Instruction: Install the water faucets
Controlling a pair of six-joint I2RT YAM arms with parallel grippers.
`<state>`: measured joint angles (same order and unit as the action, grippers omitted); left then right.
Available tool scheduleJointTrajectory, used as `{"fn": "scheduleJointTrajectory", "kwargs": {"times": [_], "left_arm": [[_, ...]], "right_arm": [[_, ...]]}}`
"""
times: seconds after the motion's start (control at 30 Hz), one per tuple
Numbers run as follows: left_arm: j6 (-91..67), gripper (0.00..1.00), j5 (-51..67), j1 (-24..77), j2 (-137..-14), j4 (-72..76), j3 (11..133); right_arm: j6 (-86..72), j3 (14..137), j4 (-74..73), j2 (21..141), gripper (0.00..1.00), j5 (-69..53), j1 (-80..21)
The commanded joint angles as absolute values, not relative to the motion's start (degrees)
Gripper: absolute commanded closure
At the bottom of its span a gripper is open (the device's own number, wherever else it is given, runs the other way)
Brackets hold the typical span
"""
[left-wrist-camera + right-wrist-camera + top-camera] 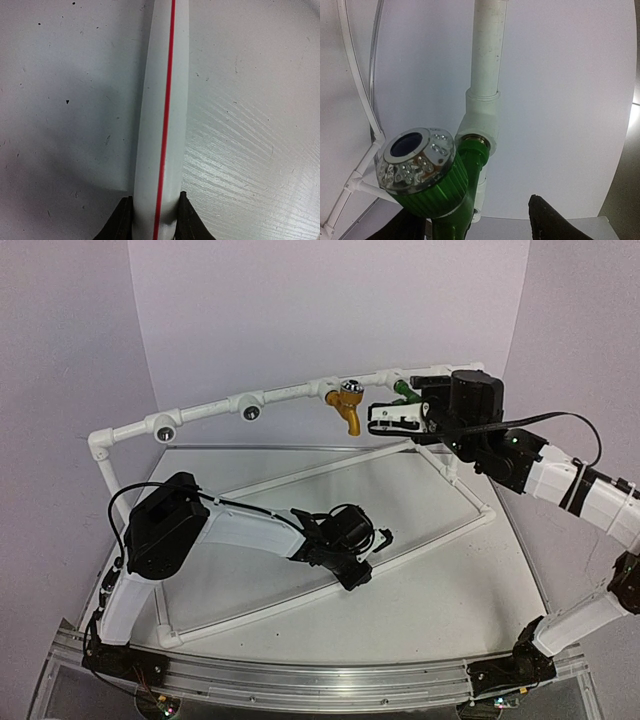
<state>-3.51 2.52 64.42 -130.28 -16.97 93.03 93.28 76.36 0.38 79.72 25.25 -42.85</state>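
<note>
- Threading looks to us like the step in hand. The green faucet [437, 185] sits in a tee fitting [480, 120] on the top rail [290, 390], toward its right end. The yellow faucet [347, 405] is mounted just beside it on that rail.
- Our right gripper [475, 220] straddles the green faucet with jaws spread, one jaw clear of it.
- To do this well, we close squarely on the ribbed green body, keep the wrist in line with the fitting, and turn without dragging the rail sideways.
- Our left gripper [152, 215] is clenched on a red-striped pipe [162, 100] well below the rail, which we take to steady the frame.
- A socket [251, 412] further left along the rail is bare.
</note>
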Motion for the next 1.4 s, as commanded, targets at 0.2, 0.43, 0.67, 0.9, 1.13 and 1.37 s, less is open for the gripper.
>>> {"fn": "scheduleJointTrajectory", "kwargs": {"times": [0.2,0.43,0.67,0.9,1.13,1.37], "left_arm": [[-7.73,1.00,4.31,64.95,-134.64,-21.81,91.13],[-7.73,1.00,4.31,64.93,-134.64,-21.83,91.16],[-7.73,1.00,4.67,64.95,-134.90,-21.98,91.40],[-7.73,1.00,5.80,64.95,-135.70,-22.43,92.01],[-7.66,1.00,6.68,64.93,-136.48,-23.03,92.73],[-7.48,1.00,6.51,64.94,-136.11,-23.38,92.68]], "right_arm": [[93.39,75.68,5.10,80.96,0.53,26.76,-43.24],[90.81,75.19,5.10,82.04,0.75,27.03,-43.25],[85.44,75.30,5.18,83.17,0.96,28.55,-43.24],[74.71,75.31,4.78,83.41,1.00,28.70,-43.24],[58.75,76.33,2.70,83.82,1.00,24.97,-43.16],[42.15,79.20,-0.44,84.55,1.00,19.94,-42.23]]}}
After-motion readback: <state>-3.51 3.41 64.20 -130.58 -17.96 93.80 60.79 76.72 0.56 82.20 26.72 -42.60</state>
